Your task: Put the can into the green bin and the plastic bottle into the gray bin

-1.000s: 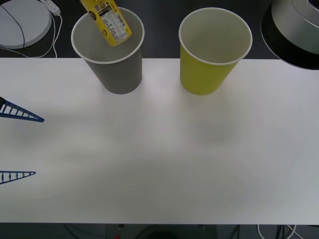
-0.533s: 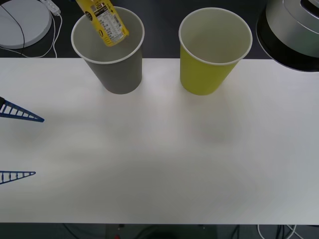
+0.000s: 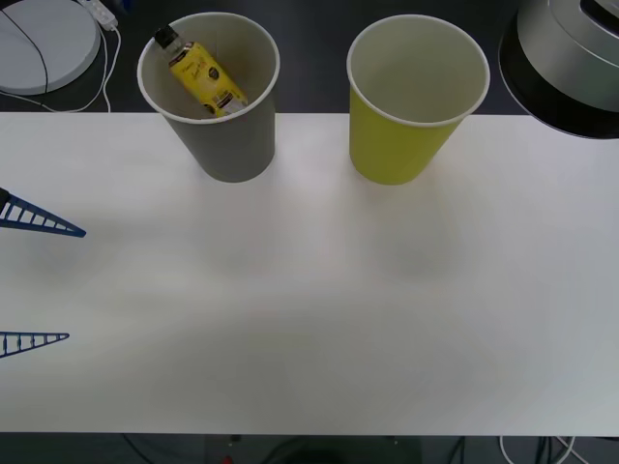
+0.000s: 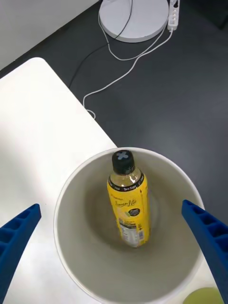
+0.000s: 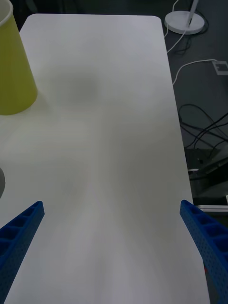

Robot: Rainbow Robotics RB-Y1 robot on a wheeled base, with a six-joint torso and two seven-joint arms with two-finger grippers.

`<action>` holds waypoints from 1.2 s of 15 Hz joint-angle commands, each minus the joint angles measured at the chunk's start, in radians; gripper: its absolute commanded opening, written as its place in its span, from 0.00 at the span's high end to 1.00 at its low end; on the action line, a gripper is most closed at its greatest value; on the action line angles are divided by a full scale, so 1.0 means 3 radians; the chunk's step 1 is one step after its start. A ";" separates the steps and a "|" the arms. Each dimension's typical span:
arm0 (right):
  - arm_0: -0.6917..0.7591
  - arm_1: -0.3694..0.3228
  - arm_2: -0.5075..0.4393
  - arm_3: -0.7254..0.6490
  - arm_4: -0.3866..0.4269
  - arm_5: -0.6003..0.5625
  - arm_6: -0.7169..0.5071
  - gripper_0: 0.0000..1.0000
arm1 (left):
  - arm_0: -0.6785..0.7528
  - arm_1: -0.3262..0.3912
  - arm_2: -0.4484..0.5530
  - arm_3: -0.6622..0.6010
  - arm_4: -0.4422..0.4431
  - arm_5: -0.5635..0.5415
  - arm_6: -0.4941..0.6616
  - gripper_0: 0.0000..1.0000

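Plastic bottle (image 3: 202,79) is inside the gray bin (image 3: 232,145), tilted and still falling, black cap up near the rim, base not yet at the bottom. Nothing grips it.

Right gripper (image 4: 114,256) hangs directly above the gray bin, 2 blue fingers (image 4: 19,237) spread wide, empty; from the right wrist view the bin's white rim (image 4: 71,175) lies between the fingers and the bottle (image 4: 128,204) is straight below the gap, not touching either finger.

Left gripper (image 3: 39,282) is at the left edge of the white table (image 3: 319,319), well apart from both bins, fingers (image 3: 44,222) wide open, holding nothing. In the left wrist view its fingertips (image 5: 21,228) frame bare table (image 5: 104,142), with the green bin (image 5: 14,71) ahead of it and off to one side.

Green bin (image 3: 411,116) stands upright just beside the gray bin, on the far strip of the table, apart from it, inside looks pale.

A white round base (image 4: 135,19) with a cable sits on the dark floor beyond the table.
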 commanded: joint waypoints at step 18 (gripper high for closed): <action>0.0312 -0.0713 -0.0191 -0.1131 -0.0172 -0.0022 0.0088 0.00 | 0.0000 0.0000 0.0000 0.0000 0.0000 0.0000 0.0000 0.00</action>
